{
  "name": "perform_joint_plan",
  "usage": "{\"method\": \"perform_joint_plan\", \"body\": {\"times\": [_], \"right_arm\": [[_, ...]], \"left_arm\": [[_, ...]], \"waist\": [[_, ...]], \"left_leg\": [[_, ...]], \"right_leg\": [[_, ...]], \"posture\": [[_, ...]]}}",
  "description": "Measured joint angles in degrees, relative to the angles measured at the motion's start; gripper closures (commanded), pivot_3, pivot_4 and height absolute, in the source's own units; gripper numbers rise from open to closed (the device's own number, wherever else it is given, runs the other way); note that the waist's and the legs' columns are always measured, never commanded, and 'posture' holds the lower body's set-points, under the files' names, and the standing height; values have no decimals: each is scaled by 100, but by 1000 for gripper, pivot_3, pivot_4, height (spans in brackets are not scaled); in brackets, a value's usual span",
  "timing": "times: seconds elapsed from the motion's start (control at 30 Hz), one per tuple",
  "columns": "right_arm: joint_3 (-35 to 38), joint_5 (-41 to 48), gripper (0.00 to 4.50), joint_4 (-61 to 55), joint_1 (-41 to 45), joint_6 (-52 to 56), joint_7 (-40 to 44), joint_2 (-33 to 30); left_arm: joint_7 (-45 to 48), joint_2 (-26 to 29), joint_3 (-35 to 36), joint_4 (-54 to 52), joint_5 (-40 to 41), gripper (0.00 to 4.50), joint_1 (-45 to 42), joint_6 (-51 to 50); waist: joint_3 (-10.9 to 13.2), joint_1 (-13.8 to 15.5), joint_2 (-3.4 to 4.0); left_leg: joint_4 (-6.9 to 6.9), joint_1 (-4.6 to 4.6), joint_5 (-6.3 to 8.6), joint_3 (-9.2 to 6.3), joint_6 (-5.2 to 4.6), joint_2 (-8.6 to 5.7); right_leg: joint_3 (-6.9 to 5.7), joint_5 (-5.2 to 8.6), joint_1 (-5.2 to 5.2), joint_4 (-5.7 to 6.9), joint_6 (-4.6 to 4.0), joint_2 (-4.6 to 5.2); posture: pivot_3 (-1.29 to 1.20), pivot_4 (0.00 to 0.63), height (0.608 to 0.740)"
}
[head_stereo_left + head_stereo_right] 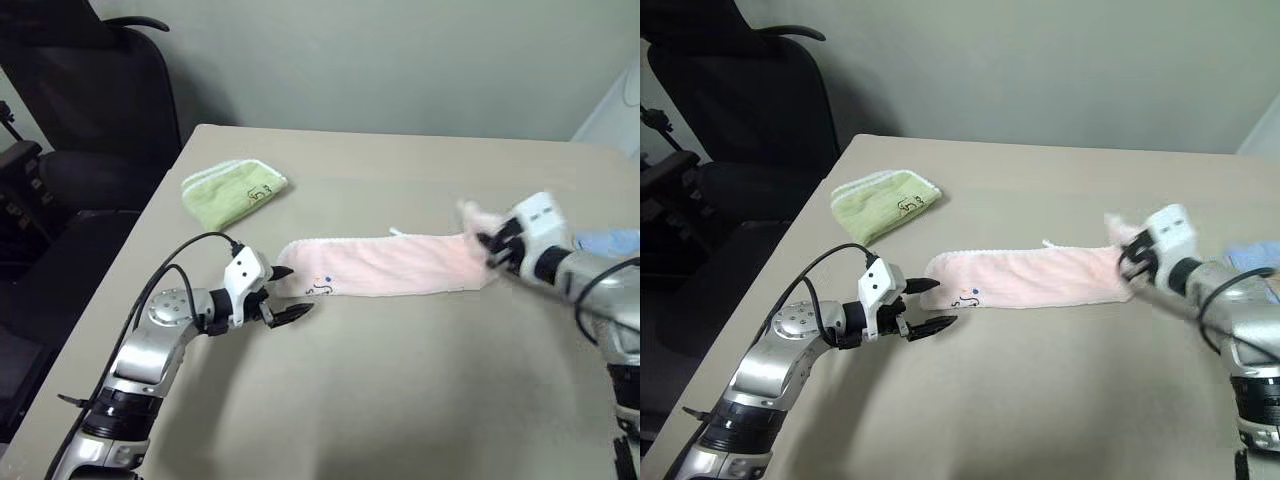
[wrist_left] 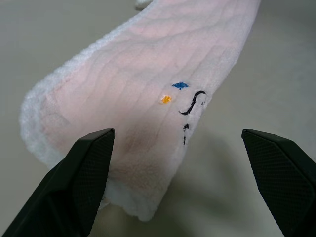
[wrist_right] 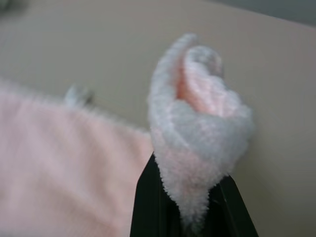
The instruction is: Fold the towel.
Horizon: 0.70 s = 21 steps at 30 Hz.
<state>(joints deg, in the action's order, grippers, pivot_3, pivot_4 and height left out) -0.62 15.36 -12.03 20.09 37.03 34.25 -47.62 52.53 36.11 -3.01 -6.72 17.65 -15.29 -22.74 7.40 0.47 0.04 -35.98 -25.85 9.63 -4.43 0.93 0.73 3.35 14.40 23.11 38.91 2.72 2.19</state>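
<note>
- Towel (image 1: 385,264): pale pink terry cloth, folded into a long narrow strip, lying across the middle of the beige table (image 1: 400,400) and running between the two grippers.
- Towel markings: a small dark embroidered mark (image 2: 190,106) with a blue and an orange dot beside it sits near the end closest to the left gripper; white edging runs along the far long side, and a small white loop (image 1: 395,232) sticks out from that edge.
- Left gripper (image 1: 288,295): fingers spread wide (nothing between them), poised just beside the marked end of the towel. In the left wrist view the two black fingers (image 2: 74,182) stand either side of that end; whether they touch it cannot be told.
- Right gripper (image 1: 492,250): fingers closed tight on the opposite end of the towel. In the right wrist view a bunched tuft of pink cloth (image 3: 200,133) rises from between the black fingers (image 3: 153,207), and this end is lifted off the table while the remainder lies flat.
- Green towel (image 1: 233,191): folded, lying on the table beyond the left gripper and well apart from the pink one.
- Blue cloth (image 1: 610,241): at the right edge of the table, just behind the right arm (partly hidden).
- Black office chair (image 1: 90,110): standing beside the far left corner of the table.
</note>
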Motion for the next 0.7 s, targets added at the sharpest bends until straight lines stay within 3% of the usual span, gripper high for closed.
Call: {"method": "perform_joint_plan", "body": {"times": [0.13, 0.3, 0.4, 0.7], "right_arm": [[-1423, -1265, 4460, -101, -82, -1015, 377, -227], [-1800, -1792, 4460, 182, 209, -1129, 312, 294], [-1756, -1889, 3819, 267, 271, -1108, 309, 456], [-959, -1323, 745, -46, 8, -684, 598, 535]], "left_arm": [[-46, -36, 2, -32, 3, 0, 23, -19], [-58, -102, -5, -36, 2, 0, 96, 20], [-60, -100, 1, -35, 1, 0, 157, 53], [-60, -124, 0, -33, 3, 0, 315, 165]], "waist": [[-1, 2, -1], [-1, -5, -1], [-2, -3, -3], [-1, 9, -3]], "left_leg": [[-4, 0, -1, -1, -1, 0], [-6, 1, -3, 0, -4, 1], [-5, 0, -2, 0, -3, 1], [-4, -1, -4, 2, 3, 0]], "right_leg": [[2, -10, -2, -1, 18, 0], [5, -15, -1, -1, 21, 0], [5, -11, -2, -2, 16, 1], [4, 8, -3, -2, -19, 0]], "posture": [[0, 150, 740], [0, 150, 740], [0, 150, 740], [0, 150, 740]]}}
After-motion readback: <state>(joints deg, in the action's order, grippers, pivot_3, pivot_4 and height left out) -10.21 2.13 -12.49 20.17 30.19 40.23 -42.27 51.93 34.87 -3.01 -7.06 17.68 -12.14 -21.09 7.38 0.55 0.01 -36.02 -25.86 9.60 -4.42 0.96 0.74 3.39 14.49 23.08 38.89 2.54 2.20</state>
